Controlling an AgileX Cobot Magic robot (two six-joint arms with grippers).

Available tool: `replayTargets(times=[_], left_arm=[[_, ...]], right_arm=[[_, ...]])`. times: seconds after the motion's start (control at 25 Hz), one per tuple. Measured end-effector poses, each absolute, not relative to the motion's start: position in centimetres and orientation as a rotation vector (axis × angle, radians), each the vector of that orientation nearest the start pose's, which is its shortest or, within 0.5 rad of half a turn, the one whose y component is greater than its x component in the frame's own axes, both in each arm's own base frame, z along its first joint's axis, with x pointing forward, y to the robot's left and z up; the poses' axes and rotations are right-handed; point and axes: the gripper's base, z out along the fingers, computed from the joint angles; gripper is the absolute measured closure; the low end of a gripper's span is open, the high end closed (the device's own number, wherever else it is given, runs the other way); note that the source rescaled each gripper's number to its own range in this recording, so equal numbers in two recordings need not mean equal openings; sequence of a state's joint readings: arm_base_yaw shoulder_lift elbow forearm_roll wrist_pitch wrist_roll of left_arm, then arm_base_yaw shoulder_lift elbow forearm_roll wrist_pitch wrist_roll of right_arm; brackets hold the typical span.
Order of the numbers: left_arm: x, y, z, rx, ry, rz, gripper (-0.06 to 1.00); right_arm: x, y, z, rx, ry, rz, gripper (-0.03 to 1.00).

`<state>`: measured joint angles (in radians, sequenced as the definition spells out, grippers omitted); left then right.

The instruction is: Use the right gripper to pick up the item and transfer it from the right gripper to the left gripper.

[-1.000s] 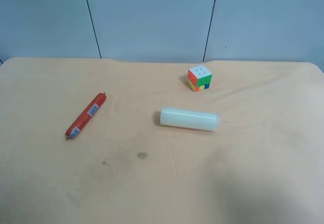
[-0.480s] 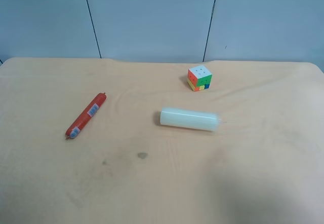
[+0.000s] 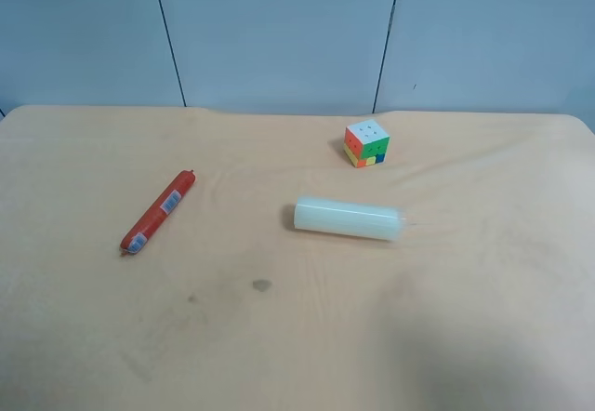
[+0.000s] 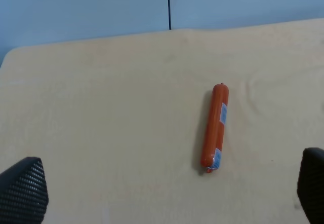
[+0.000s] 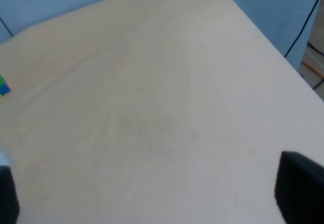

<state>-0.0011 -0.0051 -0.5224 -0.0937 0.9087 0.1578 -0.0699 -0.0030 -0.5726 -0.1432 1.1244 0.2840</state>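
Note:
The item [image 3: 158, 212], a slim red-orange stick with two small light-blue labels, lies slantwise on the tan table at the exterior high view's left. The left wrist view shows the item [image 4: 215, 127] too, lying flat and some way ahead of my left gripper [image 4: 167, 193], whose fingertips [image 4: 23, 188] stand wide apart with nothing between them. My right gripper [image 5: 152, 193] is open over bare table, its dark fingertips [image 5: 301, 188] at the frame's corners, and the item is out of its view. Neither arm appears in the exterior high view.
A pale whitish cylinder [image 3: 348, 218] lies on its side near the table's middle. A small multicoloured cube [image 3: 366, 143] stands behind it, its edge [image 5: 3, 86] showing in the right wrist view. A blue panelled wall [image 3: 279, 30] backs the table. Cables [image 5: 304, 26] hang beyond the table's edge.

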Motion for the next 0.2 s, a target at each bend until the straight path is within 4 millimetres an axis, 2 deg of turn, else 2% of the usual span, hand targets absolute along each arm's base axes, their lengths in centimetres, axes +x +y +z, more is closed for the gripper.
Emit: replayTargets(times=[0.2], left_arm=[[-0.38, -0.68, 29.58, 0.146, 1.864, -0.001, -0.06]], right_arm=[[-1.82, -1.05, 29.24, 0.374, 1.990, -0.035, -0.03]])
